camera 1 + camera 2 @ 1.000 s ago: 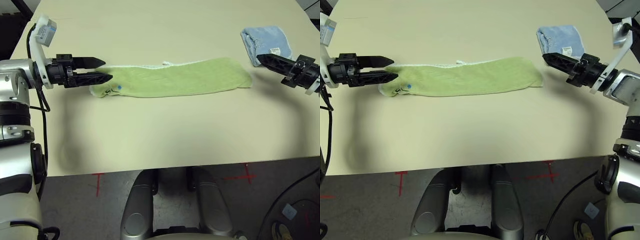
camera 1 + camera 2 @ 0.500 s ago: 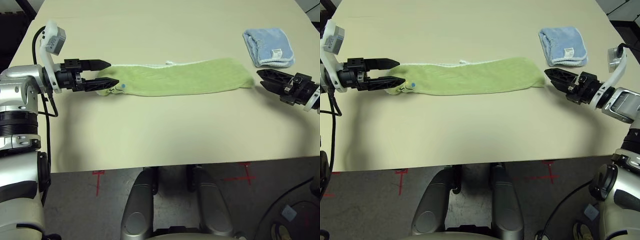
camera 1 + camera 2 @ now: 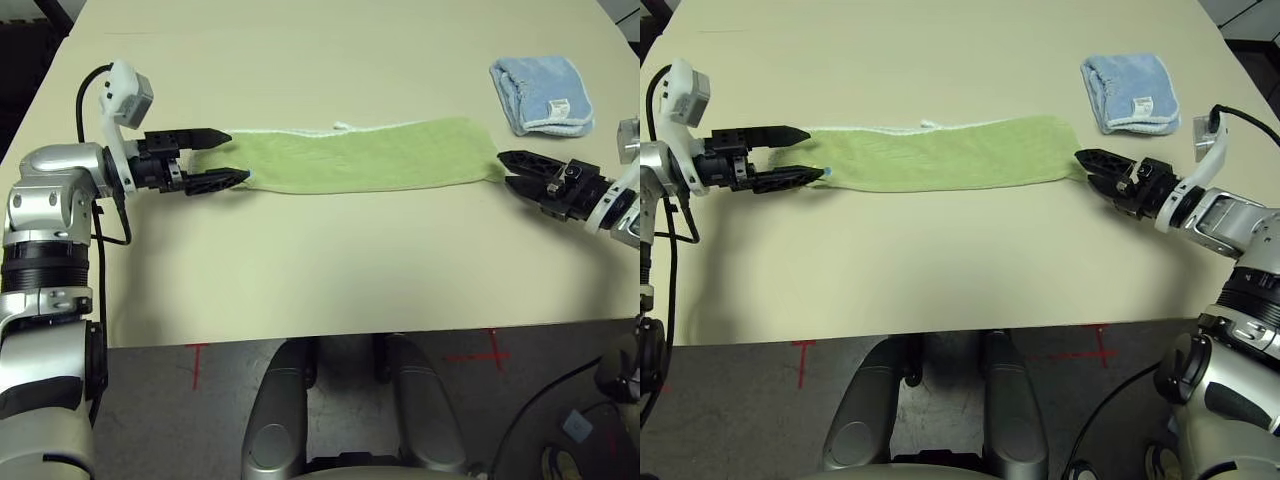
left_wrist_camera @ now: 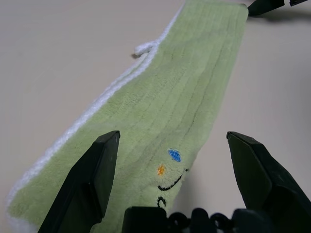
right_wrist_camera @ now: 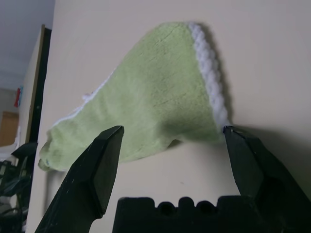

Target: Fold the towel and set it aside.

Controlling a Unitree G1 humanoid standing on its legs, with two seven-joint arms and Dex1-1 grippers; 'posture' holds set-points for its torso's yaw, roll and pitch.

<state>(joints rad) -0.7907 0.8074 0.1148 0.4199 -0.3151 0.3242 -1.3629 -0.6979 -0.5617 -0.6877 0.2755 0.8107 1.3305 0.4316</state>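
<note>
Beige table (image 3: 330, 280) bears long folded green towel (image 3: 365, 155), white-edged.

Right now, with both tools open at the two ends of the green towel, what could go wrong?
1. The towel is already folded into a long strip; the left tool may pinch only the top layer.
2. The right tool sits at the very tip, so a shallow bite may slip.
3. The blue towel lies near the right arm and could get nudged.

the towel (image 3: 365, 155) is light green with white edging and dark, blue and orange embroidery; the smaller towel (image 3: 540, 92) is light blue.
</note>
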